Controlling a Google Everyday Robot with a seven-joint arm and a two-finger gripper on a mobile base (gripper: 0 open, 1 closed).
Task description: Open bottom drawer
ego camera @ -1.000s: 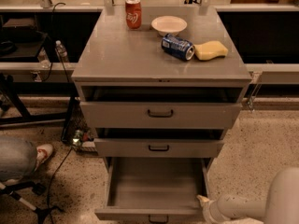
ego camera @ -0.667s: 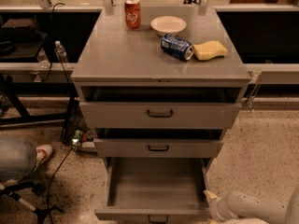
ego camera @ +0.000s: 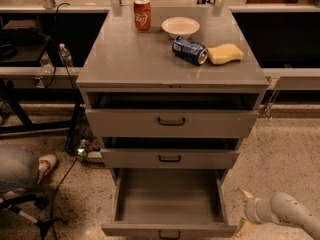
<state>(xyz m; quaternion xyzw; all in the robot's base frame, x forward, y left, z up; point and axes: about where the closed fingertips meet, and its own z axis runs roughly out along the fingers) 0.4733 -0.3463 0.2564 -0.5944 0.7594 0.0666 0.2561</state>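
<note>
**Bottom drawer stands open; pincer sits just off its right front corner**

Camera view: You look down on a grey drawer unit. The bottom drawer is at the near foot of the unit, drawn well out toward you, with its plain grey floor showing and nothing in it. Its slim front panel runs left to right along the near edge of the scene. The small dark handle sits at the panel's middle, partly cut by the frame edge. Above it, the middle drawer and the top drawer each show a dark gap over their fronts.

Your pincer is low on the right, near the floor, with its two pale fingers spread apart and gripping nothing. It points left, so the drawer lies directly to its left. The nearer finger is just beside the right end of the front panel, though I cannot tell whether it touches. The drawer slides along the far-to-near line, which crosses the line the pincer points along.

Judging by how the drawer lies, the opening looks done. If you draw the arm away, go right, away from that corner, since any drift to the left could knock the drawer.
</note>
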